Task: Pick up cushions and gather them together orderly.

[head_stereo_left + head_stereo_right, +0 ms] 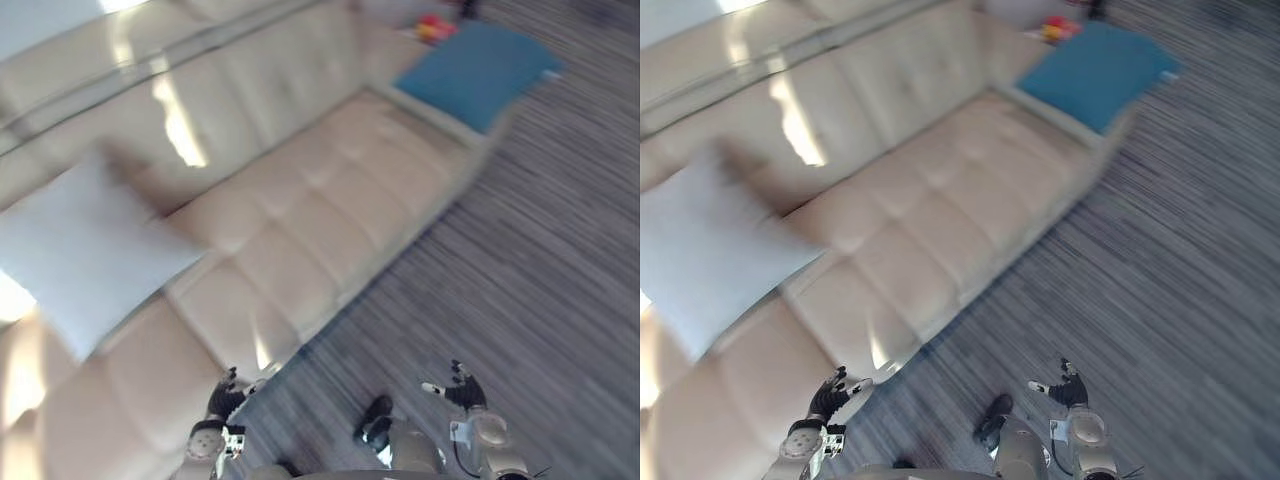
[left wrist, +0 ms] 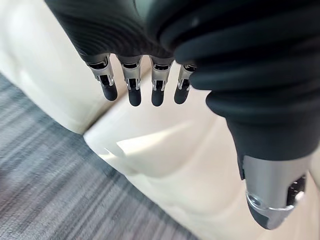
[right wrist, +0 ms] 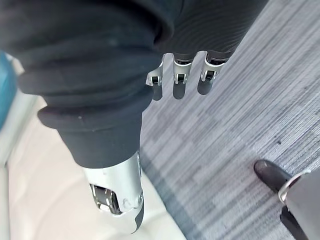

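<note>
Notably, left hand (image 1: 222,400) at the sofa's (image 1: 300,230) front edge and right hand (image 1: 462,392) over the carpet (image 1: 540,260) both hung slack-fingered, holding nothing. Beyond the left hand, a pale cushion (image 1: 85,255) leaned on the backrest (image 1: 250,90), corner downward. Far beyond the right, a blue cushion (image 1: 475,70) lay flat.

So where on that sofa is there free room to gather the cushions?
The sofa seats are bare between the white cushion and the blue cushion. The far end is crowded: the blue one lies by a red thing.
</note>
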{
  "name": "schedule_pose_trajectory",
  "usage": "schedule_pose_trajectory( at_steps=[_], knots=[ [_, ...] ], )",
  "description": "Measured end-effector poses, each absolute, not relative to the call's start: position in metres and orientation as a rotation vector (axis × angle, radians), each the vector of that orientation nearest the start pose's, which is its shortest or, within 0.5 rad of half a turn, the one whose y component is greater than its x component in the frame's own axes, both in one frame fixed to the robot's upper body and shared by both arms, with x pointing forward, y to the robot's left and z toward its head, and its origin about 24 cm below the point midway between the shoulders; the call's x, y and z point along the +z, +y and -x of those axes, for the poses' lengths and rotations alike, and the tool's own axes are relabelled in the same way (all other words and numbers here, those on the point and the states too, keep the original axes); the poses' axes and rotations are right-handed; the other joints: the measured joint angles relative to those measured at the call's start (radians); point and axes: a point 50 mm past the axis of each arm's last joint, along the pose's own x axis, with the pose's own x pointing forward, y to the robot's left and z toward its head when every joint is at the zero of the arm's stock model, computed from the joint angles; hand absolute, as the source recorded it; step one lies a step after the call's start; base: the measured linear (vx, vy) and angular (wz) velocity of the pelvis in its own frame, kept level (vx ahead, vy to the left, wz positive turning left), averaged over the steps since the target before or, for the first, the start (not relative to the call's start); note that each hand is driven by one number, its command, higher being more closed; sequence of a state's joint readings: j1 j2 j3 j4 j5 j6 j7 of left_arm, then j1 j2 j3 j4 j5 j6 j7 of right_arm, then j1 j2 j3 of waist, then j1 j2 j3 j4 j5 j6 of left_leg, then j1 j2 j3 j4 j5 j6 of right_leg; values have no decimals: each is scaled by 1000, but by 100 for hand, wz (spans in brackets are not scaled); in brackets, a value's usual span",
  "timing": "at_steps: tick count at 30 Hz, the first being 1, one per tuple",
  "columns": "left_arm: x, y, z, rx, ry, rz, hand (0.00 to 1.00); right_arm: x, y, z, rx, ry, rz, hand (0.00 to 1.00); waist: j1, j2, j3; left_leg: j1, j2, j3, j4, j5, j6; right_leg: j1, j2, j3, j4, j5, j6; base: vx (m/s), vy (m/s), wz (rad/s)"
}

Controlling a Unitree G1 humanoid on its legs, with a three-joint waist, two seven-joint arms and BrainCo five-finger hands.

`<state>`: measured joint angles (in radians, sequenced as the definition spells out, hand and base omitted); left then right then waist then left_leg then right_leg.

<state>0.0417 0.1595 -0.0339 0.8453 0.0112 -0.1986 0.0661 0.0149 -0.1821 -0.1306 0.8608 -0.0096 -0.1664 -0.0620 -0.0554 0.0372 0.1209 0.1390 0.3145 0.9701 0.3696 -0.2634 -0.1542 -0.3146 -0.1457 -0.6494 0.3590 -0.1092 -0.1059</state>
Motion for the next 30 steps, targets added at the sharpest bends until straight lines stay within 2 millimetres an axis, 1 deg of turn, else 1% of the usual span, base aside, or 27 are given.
schedule_pose_trajectory(
  at_steps=[1, 2, 3, 4, 5, 6, 8, 9, 10, 12, 13, 14, 15, 16, 17, 18, 19, 20, 21, 22, 23, 24, 26, 27, 28, 29, 30],
  knots=[
    [-116, 203, -171, 82, 670, -195, 0, -113, -236, -168, -234, 695, 162, 0, -10, 1, 0, 8, 68, -16, 152, 0, 1, -4, 38, 61, 33, -43, -1, 253, -151, -206],
    [-115, 203, -173, 84, 664, -192, 0, -113, -236, -166, -232, 700, 162, 0, -12, 4, 1, -3, 114, -46, 261, 19, 47, 4, 70, 91, 33, -52, -4, 295, -188, -200],
    [-115, 200, -172, 84, 662, -182, 0, -117, -231, -162, -223, 716, 155, 0, -2, 11, 3, -58, 185, -173, 469, 71, 179, 33, 128, 168, 8, -58, -9, 286, -144, -191],
    [-117, 195, -171, 82, 669, -165, 0, -118, -230, -163, -223, 722, 153, 0, 9, 19, 9, -143, 159, -348, 579, 35, 153, 57, 162, 229, -13, -57, -13, 332, -105, -235],
    [-119, 188, -169, 78, 676, -145, 0, -119, -231, -163, -228, 737, 151, 0, 22, 18, 21, -244, 54, -562, 640, -12, 89, 91, 183, 297, -35, -55, -18, 267, 5, -171],
    [-120, 187, -167, 77, 680, -141, 0, -120, -231, -163, -231, 743, 150, 0, 27, 16, 22, -264, 32, -595, 639, -22, 80, 101, 184, 310, -39, -53, -20, 300, 47, -178],
    [-123, 180, -158, 84, 692, -111, 0, -126, -226, -155, -249, 778, 131, 0, 55, 8, 35, -378, -92, -738, 524, -49, 94, 176, 200, 428, -73, -60, -10, 307, 78, -165],
    [-123, 179, -156, 90, 692, -106, 0, -127, -227, -152, -260, 784, 126, 0, 71, 3, 44, -444, -130, -783, 432, -48, 93, 193, 200, 466, -83, -68, 2, 303, 118, -112],
    [-121, 178, -160, 94, 678, -105, 0, -127, -227, -152, -265, 783, 123, 0, 75, 14, 50, -475, -149, -816, 373, -43, 86, 210, 199, 483, -92, -73, 9, 325, 150, -68],
    [-118, 177, -163, 102, 661, -103, 0, -126, -231, -152, -289, 781, 117, 0, 82, 31, 67, -523, -205, -886, 117, 4, 23, 252, 193, 515, -129, -88, 34, 333, 178, -46],
    [-118, 177, -164, 107, 657, -104, 0, -126, -232, -152, -298, 783, 118, 0, 101, 39, 65, -525, -210, -869, -17, 67, 37, 283, 193, 536, -155, -97, 48, 279, 165, -48],
    [-117, 178, -164, 114, 657, -106, 0, -126, -231, -152, -297, 783, 117, 0, 110, 37, 64, -520, -210, -854, -39, 108, 61, 298, 191, 546, -165, -106, 59, 445, 215, -49],
    [-117, 180, -165, 123, 656, -111, 0, -127, -228, -152, -294, 782, 112, 0, 126, 23, 53, -509, -219, -832, -43, 167, 104, 314, 174, 564, -171, -134, 82, 642, 284, -20],
    [-118, 181, -162, 125, 663, -113, 0, -127, -225, -153, -291, 783, 104, 0, 125, -9, 28, -513, -257, -814, -16, 170, 147, 311, 126, 566, -121, -193, 130, 693, 280, -6],
    [-118, 181, -162, 125, 664, -113, 0, -128, -225, -150, -293, 790, 103, 0, 122, -18, 26, -508, -264, -813, -15, 167, 153, 307, 121, 563, -85, -199, 139, 730, 249, 9],
    [-119, 179, -162, 121, 673, -110, 0, -130, -225, -149, -296, 799, 99, 0, 123, -41, 32, -483, -292, -804, 6, 148, 187, 254, 82, 566, 94, -226, 189, 646, 182, 15],
    [-120, 176, -161, 106, 684, -115, 0, -131, -223, -150, -296, 809, 90, 0, 117, -51, 31, -443, -312, -805, 26, 110, 215, 188, 49, 567, 315, -186, 258, 777, 217, 19],
    [-121, 176, -160, 96, 689, -124, 0, -133, -221, -148, -295, 818, 83, 0, 110, -58, 36, -391, -326, -809, 25, 78, 229, 133, 16, 563, 486, -107, 301, 660, 186, 30],
    [-121, 176, -159, 83, 693, -136, 0, -133, -220, -148, -296, 819, 77, 0, 100, -61, 39, -336, -339, -817, 20, 52, 241, 98, -21, 531, 612, -115, 272, 688, 152, 31],
    [-122, 175, -158, 76, 698, -142, 0, -132, -221, -150, -296, 812, 83, 0, 91, -53, 41, -259, -348, -832, -4, 24, 251, 61, -66, 472, 688, -151, 209, 567, 95, 26],
    [-121, 175, -159, 74, 696, -143, 0, -132, -222, -150, -291, 811, 93, 0, 87, -48, 42, -211, -349, -837, -35, 16, 254, 34, -78, 435, 681, -172, 180, 682, 87, 21],
    [-120, 175, -162, 72, 686, -145, 0, -129, -223, -156, -280, 796, 109, 0, 84, -31, 50, -147, -343, -861, -86, 16, 254, 2, -75, 380, 612, -197, 148, 645, 38, 26],
    [-116, 173, -172, 62, 661, -146, 0, -122, -229, -168, -280, 760, 129, 0, 64, 13, 67, -65, -312, -892, -148, 17, 251, -64, -38, 323, 388, -201, 135, 694, 8, 46],
    [-112, 172, -180, 57, 639, -146, 0, -120, -233, -169, -284, 753, 140, 0, 61, 22, 69, -41, -301, -893, -161, 16, 224, -101, -22, 341, 267, -173, 152, 642, -31, 57],
    [-111, 173, -181, 58, 635, -149, 0, -119, -236, -169, -288, 751, 147, 0, 55, 22, 69, -11, -292, -899, -163, 0, 176, -129, 5, 386, 106, -88, 158, 674, -82, 55],
    [-111, 174, -181, 61, 635, -152, 0, -120, -237, -167, -292, 755, 147, 0, 54, 18, 68, 17, -289, -901, -163, -17, 149, -130, 13, 417, 30, -29, 152, 703, -118, 59],
    [-113, 177, -177, 70, 645, -156, 0, -123, -236, -159, -291, 774, 145, 0, 51, -3, 58, 63, -288, -908, -158, -53, 95, -134, 22, 453, -38, 69, 129, 769, -203, 57]
  ],
)
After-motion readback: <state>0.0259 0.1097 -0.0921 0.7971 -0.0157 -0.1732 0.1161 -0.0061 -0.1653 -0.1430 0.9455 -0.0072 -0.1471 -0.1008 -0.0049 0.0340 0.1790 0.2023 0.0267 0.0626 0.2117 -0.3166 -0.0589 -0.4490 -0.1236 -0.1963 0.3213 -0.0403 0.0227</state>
